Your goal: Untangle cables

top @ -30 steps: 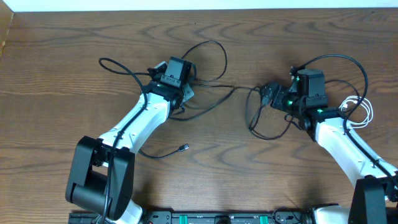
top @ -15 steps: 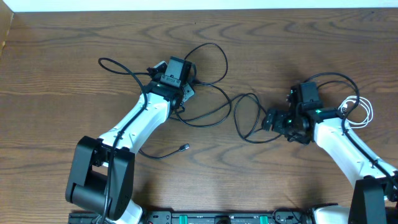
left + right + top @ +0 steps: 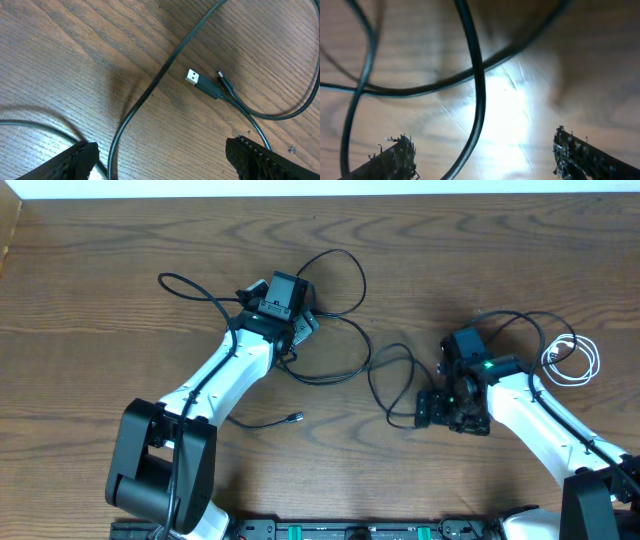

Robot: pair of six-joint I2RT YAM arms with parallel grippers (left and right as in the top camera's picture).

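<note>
The left jaws are opening wide, letting go of the black cable (image 3: 150, 90). The right jaws, open astride it, are lowering over slack, still-crossed loops.

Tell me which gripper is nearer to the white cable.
Right. The right gripper hangs left of the white cable, beside its own arm; the left gripper is much farther left again.

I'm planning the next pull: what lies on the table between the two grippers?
In the overhead view, loops of black cable lie between the left gripper and the right gripper.
</note>
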